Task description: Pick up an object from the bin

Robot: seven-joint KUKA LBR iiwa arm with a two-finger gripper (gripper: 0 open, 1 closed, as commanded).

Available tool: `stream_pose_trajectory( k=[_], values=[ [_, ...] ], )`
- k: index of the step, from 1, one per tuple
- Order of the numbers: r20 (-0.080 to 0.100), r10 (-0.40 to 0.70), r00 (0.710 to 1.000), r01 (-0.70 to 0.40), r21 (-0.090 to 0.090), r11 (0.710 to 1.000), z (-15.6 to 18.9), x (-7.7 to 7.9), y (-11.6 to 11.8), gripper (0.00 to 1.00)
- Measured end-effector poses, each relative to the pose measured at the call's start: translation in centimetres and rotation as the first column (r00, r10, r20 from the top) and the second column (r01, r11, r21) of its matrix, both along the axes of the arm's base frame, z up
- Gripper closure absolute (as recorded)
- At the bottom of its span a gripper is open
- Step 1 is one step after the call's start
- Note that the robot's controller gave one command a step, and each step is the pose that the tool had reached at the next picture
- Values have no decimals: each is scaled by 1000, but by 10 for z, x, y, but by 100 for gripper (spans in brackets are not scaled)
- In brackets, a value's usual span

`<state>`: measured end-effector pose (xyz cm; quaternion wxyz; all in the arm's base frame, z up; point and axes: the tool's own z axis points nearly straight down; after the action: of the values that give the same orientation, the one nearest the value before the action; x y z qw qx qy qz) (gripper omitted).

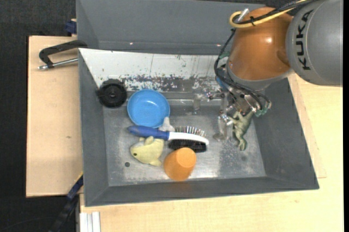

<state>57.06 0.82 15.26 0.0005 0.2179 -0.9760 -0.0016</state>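
- Camera view, far left of the grey metal bin [283,171]: a black round ribbed knob [112,94] lies on the floor near the back wall, close to its nearest neighbour.
- Just right of it, a blue round plastic bowl [148,107] sits upright, mouth up.
- Below the bowl, in the lower left of the bin, a brush with a blue handle and a white head of dark bristles [170,136] lies crosswise, its handle end touching the bowl's rim.
- Under the brush handle, a pale yellow soft toy [147,152] lies on the floor; touching it to the right, an orange plastic cup [180,164] lies near the front wall, just below the brush head.
- Right of centre, well apart from that group, the pincer [239,115] hangs below the arm's orange wrist cover [256,54], pinching the upper end of an olive-green toy animal figure [240,132].
- The figure dangles from the fingers with its legs pointing down, over the right half of the floor.
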Motion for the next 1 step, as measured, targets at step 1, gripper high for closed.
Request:
stream_pose_trajectory(
  k=[1],
  values=[
    [1,122,993,-122,0,993,-73,-35,33,0]
  ],
)
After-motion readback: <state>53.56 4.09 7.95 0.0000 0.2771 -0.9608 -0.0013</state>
